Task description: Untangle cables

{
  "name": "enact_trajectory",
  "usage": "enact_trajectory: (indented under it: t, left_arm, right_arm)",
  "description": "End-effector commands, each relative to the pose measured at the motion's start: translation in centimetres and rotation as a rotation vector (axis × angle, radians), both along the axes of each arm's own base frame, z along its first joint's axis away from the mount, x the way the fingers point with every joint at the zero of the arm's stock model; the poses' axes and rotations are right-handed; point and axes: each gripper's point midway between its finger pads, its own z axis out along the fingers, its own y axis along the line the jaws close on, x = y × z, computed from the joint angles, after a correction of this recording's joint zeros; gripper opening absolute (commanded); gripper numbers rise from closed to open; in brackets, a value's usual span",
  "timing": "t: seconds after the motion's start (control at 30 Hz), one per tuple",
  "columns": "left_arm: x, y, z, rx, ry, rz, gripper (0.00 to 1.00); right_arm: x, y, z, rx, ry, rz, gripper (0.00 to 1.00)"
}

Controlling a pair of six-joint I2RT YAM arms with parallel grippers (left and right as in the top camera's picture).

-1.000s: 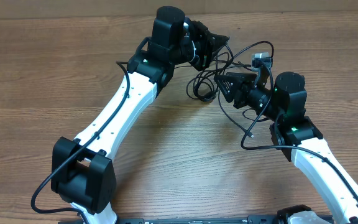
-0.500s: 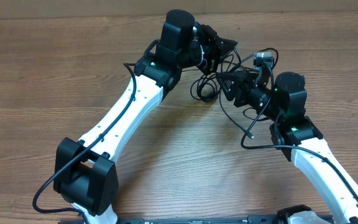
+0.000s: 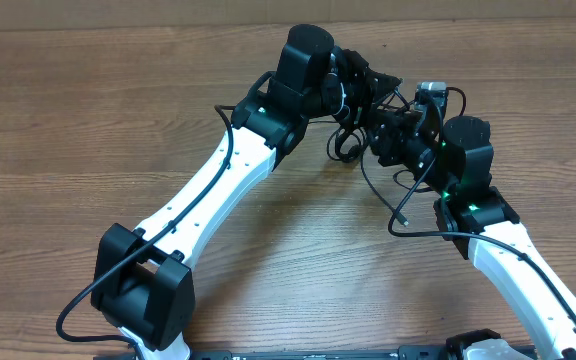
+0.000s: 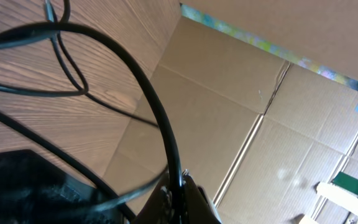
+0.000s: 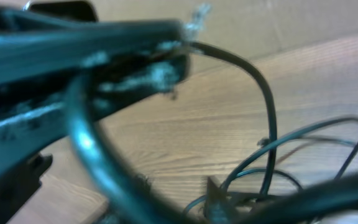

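The left gripper [image 3: 380,84], clamped shut on a strand of the cables [image 3: 346,146], has swung toward 3 o'clock, crowding the right gripper [image 3: 382,132], whose blurred jaws cannot be read. The tangle, at 2 o'clock on the table [image 3: 88,120], looks bunched, not yet freed.

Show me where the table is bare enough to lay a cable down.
Bare table left of the left arm, and a wide patch between both arms on the near side. Crowded: the cables bunched where the arms meet, trailing down beside the right arm.
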Motion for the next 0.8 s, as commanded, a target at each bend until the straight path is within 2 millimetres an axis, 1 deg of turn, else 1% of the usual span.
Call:
enact_trajectory:
  t: [0.0, 0.03, 0.13, 0.2, 0.37, 0.4, 0.53, 0.57, 0.67, 0.77]
  left_arm:
    - [-0.3, -0.2, 1.4, -0.021, -0.019, -0.005, 0.04]
    - [-0.2, -0.1, 1.4, -0.020, -0.020, 0.000, 0.04]
    - [0.7, 0.5, 1.2, -0.012, -0.019, 0.048, 0.04]
    - [2.2, 1.6, 1.1, 0.008, -0.032, 0.126, 0.04]
    - [5.0, 4.6, 0.6, 0.049, -0.045, 0.273, 0.04]
    - [6.2, 6.3, -0.1, 0.085, -0.037, 0.351, 0.04]
    - [8.6, 10.9, -1.8, 0.177, -0.013, 0.528, 0.04]
    - [9.2, 12.4, -2.3, 0.204, -0.003, 0.576, 0.04]
    - [10.3, 16.7, -3.9, 0.290, 0.031, 0.701, 0.04]
    - [10.5, 21.3, -5.8, 0.390, 0.092, 0.814, 0.04]
  right_arm:
    - [0.7, -0.3, -0.1, -0.016, -0.008, -0.030, 0.06]
    - [0.8, -0.3, -0.3, -0.018, -0.001, -0.030, 0.04]
    - [0.6, -0.1, -1.4, -0.023, 0.035, -0.018, 0.04]
    - [0.2, 0.3, -2.4, -0.024, 0.079, 0.007, 0.04]
    - [-1.0, 0.4, -4.3, -0.042, 0.168, 0.033, 0.04]
    - [-1.7, 0.7, -4.9, -0.038, 0.206, 0.060, 0.04]
    - [-2.8, 0.7, -6.5, -0.053, 0.284, 0.079, 0.04]
    - [-3.1, 0.7, -6.9, -0.067, 0.293, 0.085, 0.04]
    - [-3.5, 0.4, -7.6, -0.083, 0.327, 0.080, 0.03]
    - [-3.7, 0.2, -8.1, -0.093, 0.348, 0.068, 0.04]
